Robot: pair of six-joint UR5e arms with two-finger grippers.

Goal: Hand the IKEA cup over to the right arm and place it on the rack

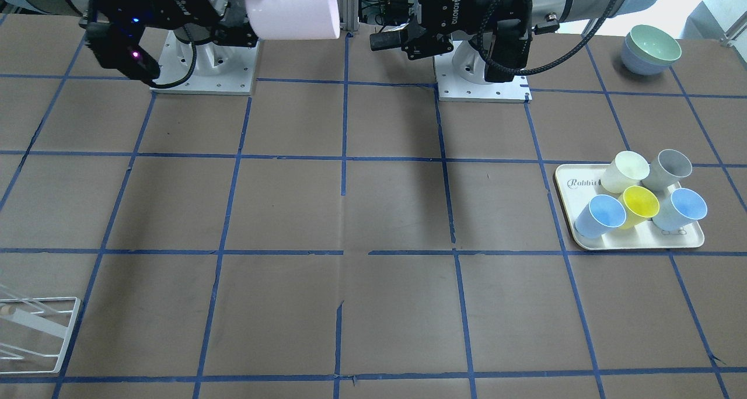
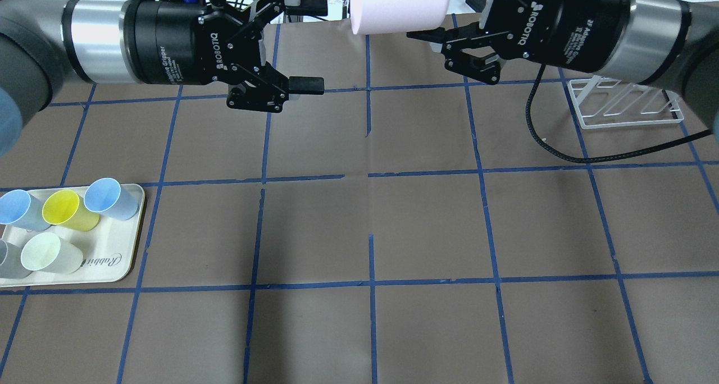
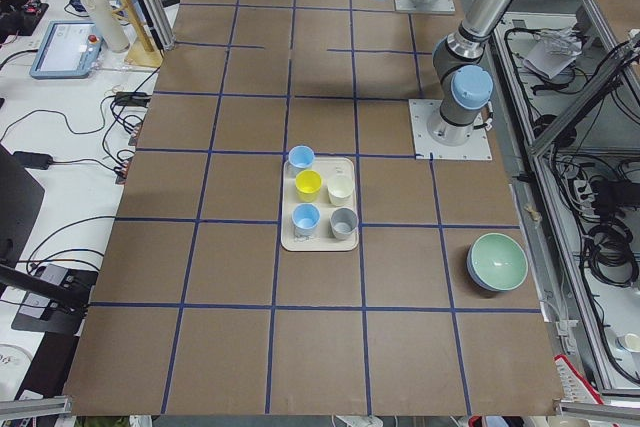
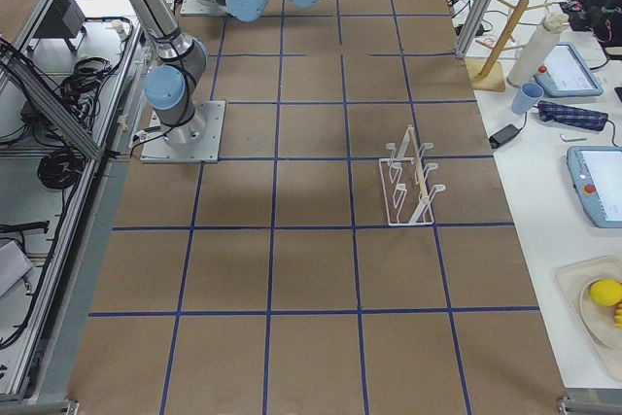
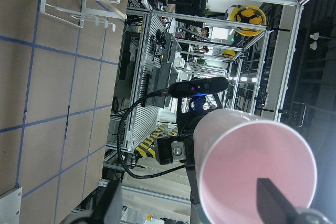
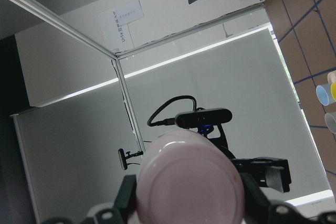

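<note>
The pale pink IKEA cup (image 2: 399,5) lies on its side in the air above the table's far middle. My right gripper (image 2: 428,7) is shut on its narrow base end. In the right wrist view the cup's base (image 6: 189,177) sits between both fingers. In the front view the cup (image 1: 292,8) is at the top, left of centre. My left gripper (image 2: 308,45) is open and empty, just clear of the cup's mouth. The left wrist view looks into the open mouth (image 5: 252,166). The white wire rack (image 2: 623,103) stands on the right side of the table and also shows in the right side view (image 4: 413,182).
A cream tray (image 2: 121,266) with several blue, yellow, pale and grey cups sits at the table's left. Stacked bowls (image 1: 650,49) stand near the left arm's base. A black cable (image 2: 539,126) hangs from my right wrist.
</note>
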